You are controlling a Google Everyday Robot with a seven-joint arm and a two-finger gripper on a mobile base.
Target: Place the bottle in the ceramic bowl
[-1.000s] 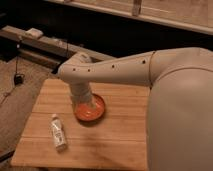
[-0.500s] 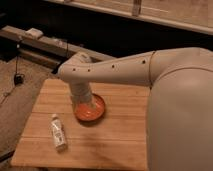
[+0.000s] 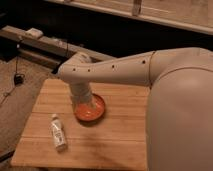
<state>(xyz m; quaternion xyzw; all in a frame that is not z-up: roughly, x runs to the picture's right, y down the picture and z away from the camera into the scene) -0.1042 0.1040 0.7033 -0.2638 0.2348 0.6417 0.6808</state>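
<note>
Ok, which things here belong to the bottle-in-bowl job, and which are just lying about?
Job: bottle, lying on the wooden table left of the bowl; ceramic bowl; end effector, down over the bowl.
Lying about: white object on the back ledge; dark cable on the floor.

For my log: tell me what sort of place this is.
Probably an indoor lab or office: wooden table, carpet, a low ledge behind. The gripper hangs over the bowl; the bottle lies apart from it.
</note>
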